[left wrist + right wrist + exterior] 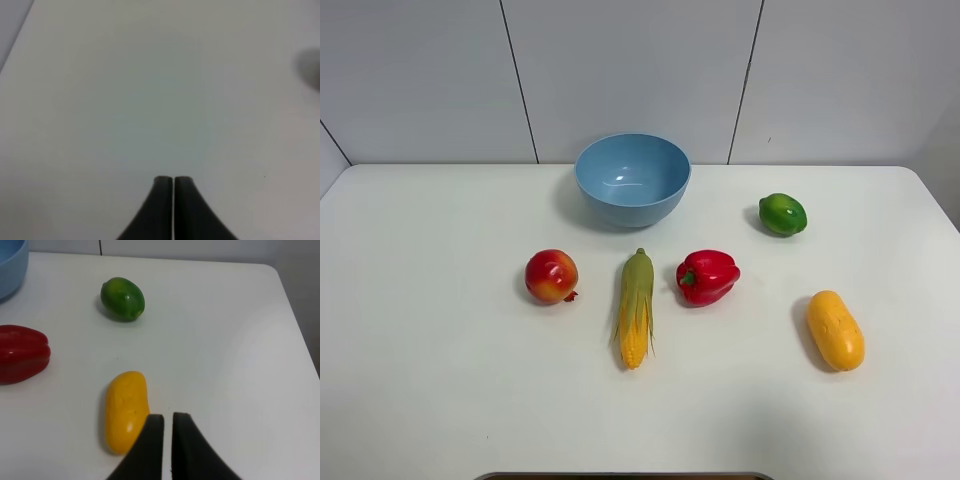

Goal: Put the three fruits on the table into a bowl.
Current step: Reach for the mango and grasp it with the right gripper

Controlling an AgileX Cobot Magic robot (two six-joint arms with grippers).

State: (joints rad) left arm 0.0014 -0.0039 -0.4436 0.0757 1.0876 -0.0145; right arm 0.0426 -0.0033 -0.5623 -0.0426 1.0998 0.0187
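glossy light-blue bowl (632,212) stands far-middle on the table (420,380). red-yellow pomegranate (551,276) lies left and nearer, green fruit (782,214) and oblong orange mango (835,329) right. only the wrist views show the grippers: left gripper (173,181) clenched over blurred table; right gripper (167,417) clenched on nothing near the mango, bowl cut off.

No writing, label, brand, number or sign can be read anywhere, neither on the bowl (632,180) nor the table (420,360).
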